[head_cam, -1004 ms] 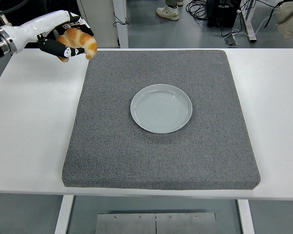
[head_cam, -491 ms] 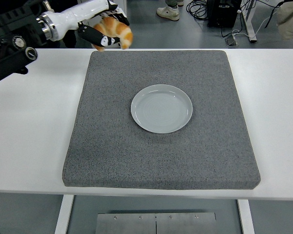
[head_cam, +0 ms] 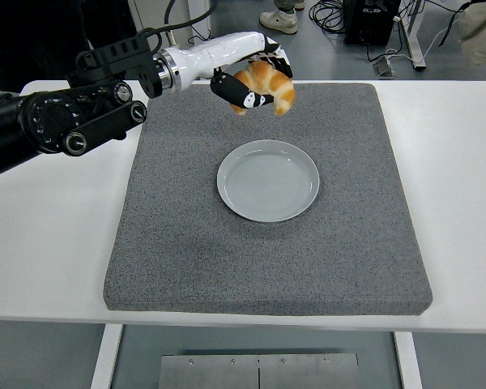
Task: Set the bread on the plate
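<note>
From the head view, my left hand (head_cam: 255, 81) reaches in over the far part of the gray mat (head_cam: 186, 235), fingers (head_cam: 241, 99) clamped around 1 golden bread roll (head_cam: 269, 84), which I hold in the air. The empty plate (head_cam: 268, 180) lies on the mat below and nearer than my hand, slightly to its right, apart from the bread. The white table (head_cam: 57, 211) spreads beneath my arm.

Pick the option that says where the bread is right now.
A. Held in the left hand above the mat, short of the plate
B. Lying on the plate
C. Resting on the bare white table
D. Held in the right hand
A: the left hand grips the bread over the far part of the mat, while the plate sits empty nearer the camera.
</note>
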Action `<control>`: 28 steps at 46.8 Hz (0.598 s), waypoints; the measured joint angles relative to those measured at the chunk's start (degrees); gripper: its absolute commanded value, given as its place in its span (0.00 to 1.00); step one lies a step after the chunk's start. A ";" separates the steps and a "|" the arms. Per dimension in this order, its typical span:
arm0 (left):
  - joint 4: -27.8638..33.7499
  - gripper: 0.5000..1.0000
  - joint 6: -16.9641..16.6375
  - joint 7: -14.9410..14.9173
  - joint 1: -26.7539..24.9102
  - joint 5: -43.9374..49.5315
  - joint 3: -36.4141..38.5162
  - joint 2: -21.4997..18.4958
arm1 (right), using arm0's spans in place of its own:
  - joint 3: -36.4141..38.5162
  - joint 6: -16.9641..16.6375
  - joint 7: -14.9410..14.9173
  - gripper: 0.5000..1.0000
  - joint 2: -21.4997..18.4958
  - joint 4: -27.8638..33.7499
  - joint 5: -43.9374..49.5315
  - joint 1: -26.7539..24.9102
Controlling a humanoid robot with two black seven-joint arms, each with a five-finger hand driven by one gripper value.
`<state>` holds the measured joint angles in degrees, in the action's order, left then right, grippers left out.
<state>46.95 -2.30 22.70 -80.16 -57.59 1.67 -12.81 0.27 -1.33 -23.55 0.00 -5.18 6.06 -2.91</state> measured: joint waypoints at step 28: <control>-2.45 0.00 -5.34 2.19 8.04 0.35 7.17 5.85 | 0.00 0.02 0.00 1.00 0.00 -0.09 0.00 -0.07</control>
<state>44.50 -7.65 24.89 -72.13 -57.24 8.83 -6.96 0.26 -1.31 -23.55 0.00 -5.28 6.06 -2.98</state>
